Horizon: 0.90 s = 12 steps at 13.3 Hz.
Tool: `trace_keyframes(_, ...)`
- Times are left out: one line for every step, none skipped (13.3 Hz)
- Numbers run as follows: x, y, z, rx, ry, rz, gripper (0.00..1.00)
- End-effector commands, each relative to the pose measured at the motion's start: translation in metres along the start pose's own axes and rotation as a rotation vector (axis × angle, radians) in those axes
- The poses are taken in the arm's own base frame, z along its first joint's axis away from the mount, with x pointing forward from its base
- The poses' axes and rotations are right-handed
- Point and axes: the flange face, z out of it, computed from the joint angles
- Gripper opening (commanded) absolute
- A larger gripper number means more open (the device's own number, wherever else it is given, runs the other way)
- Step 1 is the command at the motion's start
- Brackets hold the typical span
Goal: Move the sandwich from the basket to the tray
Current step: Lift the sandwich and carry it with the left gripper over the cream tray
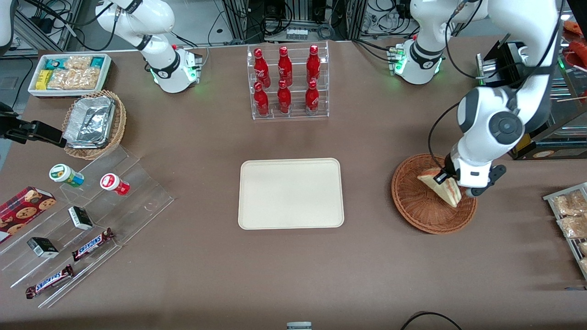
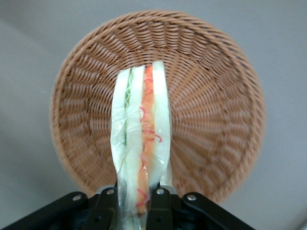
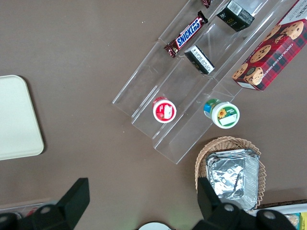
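Note:
The sandwich [image 1: 442,187], a plastic-wrapped white-bread wedge with red and green filling [image 2: 142,139], is held between the fingers of my left gripper [image 1: 451,183] over the basket [image 1: 422,206]. The gripper [image 2: 136,201] is shut on the wedge's wide end, and the wedge hangs a little above the reddish-brown woven bowl [image 2: 216,110]. The cream-white tray [image 1: 290,193] lies flat on the table beside the basket, toward the parked arm's end, with nothing on it. Its corner also shows in the right wrist view [image 3: 17,120].
A clear rack of red bottles [image 1: 287,82] stands farther from the front camera than the tray. A clear stepped display [image 1: 82,220] with snacks and a tan wicker basket of foil trays [image 1: 94,123] lie toward the parked arm's end. A wire rack of bagged snacks [image 1: 571,220] sits at the working arm's end.

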Motion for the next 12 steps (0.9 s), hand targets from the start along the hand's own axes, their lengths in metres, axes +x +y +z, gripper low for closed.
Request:
trace_keyframes(-0.029, 0.046, -0.062, 0.031, 0.002, 0.087, 0.20)
trace_keyframes(-0.044, 0.063, -0.074, 0.031, 0.007, 0.125, 0.20)
trace_keyframes(-0.062, 0.082, -0.080, 0.028, 0.013, 0.169, 0.20)
trace_keyframes(-0.084, 0.104, -0.082, 0.024, 0.020, 0.210, 0.20)
trace_keyframes(-0.102, 0.125, -0.084, 0.018, 0.025, 0.250, 0.21)
trace_keyframes(-0.119, 0.145, -0.080, 0.026, 0.022, 0.293, 0.21)
trace_keyframes(-0.144, 0.169, -0.071, 0.036, 0.017, 0.348, 0.21)
trace_keyframes(-0.160, 0.190, -0.062, 0.039, 0.017, 0.385, 0.21)
trace_keyframes(-0.173, 0.211, -0.054, 0.034, 0.015, 0.417, 0.20)
trace_keyframes(-0.182, 0.234, -0.044, 0.026, 0.013, 0.439, 0.20)
trace_keyframes(-0.199, 0.260, -0.040, 0.018, 0.019, 0.472, 0.20)
trace_keyframes(-0.219, 0.279, -0.027, 0.021, 0.020, 0.507, 0.20)
